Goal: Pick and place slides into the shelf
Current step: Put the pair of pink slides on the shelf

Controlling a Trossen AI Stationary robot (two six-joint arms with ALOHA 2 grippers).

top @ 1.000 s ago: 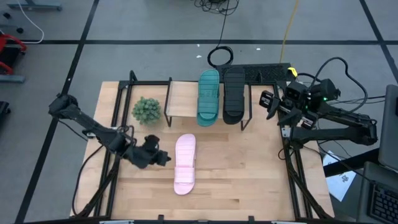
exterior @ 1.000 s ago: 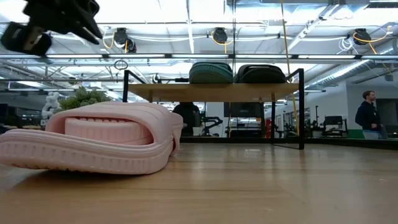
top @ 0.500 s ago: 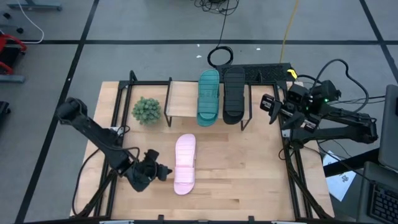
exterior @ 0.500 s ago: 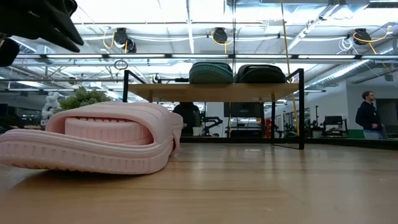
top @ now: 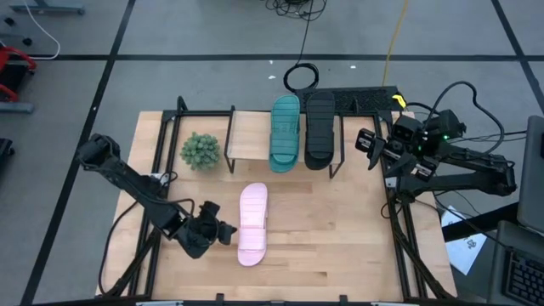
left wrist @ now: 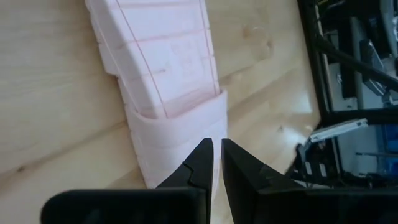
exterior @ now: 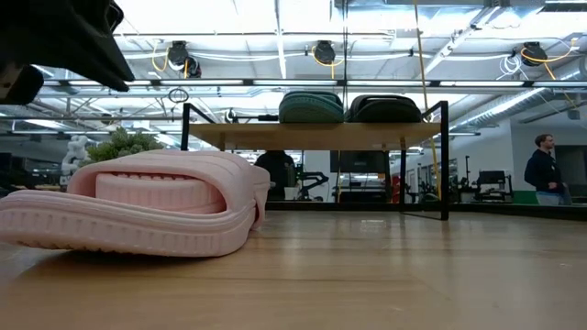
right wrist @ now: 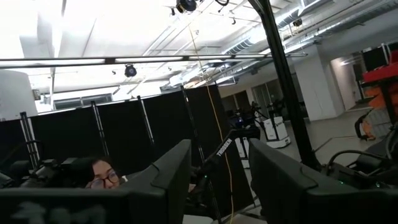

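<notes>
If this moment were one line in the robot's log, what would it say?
pale pink slide sandal: on table | left gripper: shut, beside it | right gripper: open, waiting

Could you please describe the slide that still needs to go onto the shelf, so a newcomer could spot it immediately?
Start at the shelf along the table's far edge, where the teal slide and black slide lie side by side. The pink slide lies alone on the open tabletop in front of it, beside the left end effector. It is the only pale one and the only one off the shelf.
</notes>
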